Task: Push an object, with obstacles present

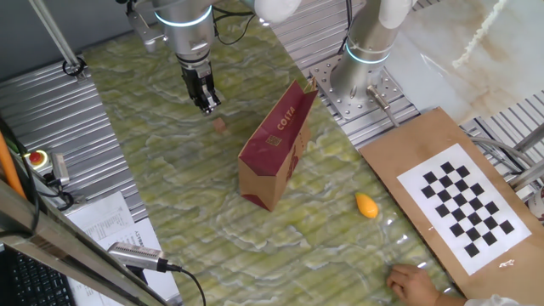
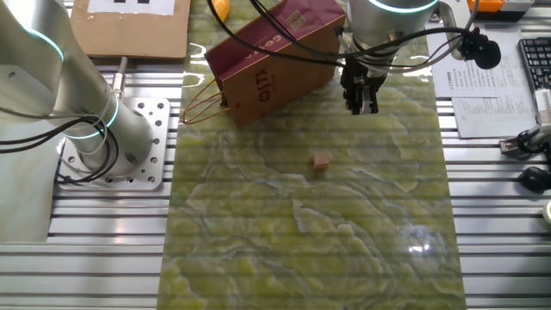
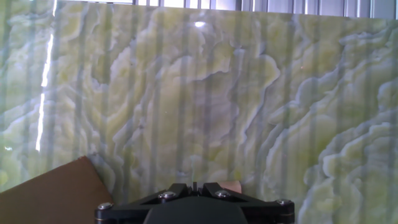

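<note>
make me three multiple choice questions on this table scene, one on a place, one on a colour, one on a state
1. Where does the small pinkish-tan lump sit relative to the gripper?
A. on the mat, apart from the fingertips
B. pinched between the fingers
C. inside the bag

2. What colour is the printed side of the paper bag?
A. blue
B. maroon
C. white

3. How is the bag standing?
A. folded flat
B. hanging from the gripper
C. tilted over on the mat

Answers:
1. A, both fixed views show green mat between the lump and the fingertips.
2. B, the COSTA side is maroon.
3. C, it leans to one side in both fixed views.
</note>
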{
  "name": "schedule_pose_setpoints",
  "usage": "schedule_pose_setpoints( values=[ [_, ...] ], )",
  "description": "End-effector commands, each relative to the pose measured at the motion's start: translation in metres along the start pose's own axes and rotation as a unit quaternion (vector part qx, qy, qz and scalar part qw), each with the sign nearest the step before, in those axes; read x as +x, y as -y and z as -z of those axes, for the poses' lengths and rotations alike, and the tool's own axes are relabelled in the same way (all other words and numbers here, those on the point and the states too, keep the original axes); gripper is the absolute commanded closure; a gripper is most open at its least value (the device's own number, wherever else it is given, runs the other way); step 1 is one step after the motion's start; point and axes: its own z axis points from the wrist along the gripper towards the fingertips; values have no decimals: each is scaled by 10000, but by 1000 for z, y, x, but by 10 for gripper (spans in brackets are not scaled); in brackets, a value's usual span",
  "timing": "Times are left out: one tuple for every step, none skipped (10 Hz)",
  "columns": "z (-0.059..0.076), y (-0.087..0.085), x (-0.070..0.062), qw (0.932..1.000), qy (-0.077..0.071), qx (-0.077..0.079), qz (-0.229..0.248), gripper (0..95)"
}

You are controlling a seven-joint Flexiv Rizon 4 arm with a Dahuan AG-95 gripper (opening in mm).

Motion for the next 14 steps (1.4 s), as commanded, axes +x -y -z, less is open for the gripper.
schedule_pose_setpoints(
  values=[
    [-1,0,0,10000,-22,35,28,950],
    [-3,1,0,10000,-44,70,33,950],
    [-6,2,0,9999,-64,82,44,950],
    [-8,2,0,9999,-70,85,59,950],
    [-11,3,0,9999,-82,84,78,950],
    [-13,4,0,9999,-82,83,94,950],
    [-15,4,0,9999,-81,84,105,950],
    [-17,5,1,9998,-88,86,135,950],
    [-18,5,2,9997,-89,86,200,950],
    [-19,4,4,9997,-43,75,232,950],
    [-19,4,6,9997,-45,73,247,950],
    [-18,3,9,9993,-51,84,366,950],
    [-18,3,9,9991,-50,86,401,950],
    [-18,3,9,9989,-48,91,467,950]
  ],
)
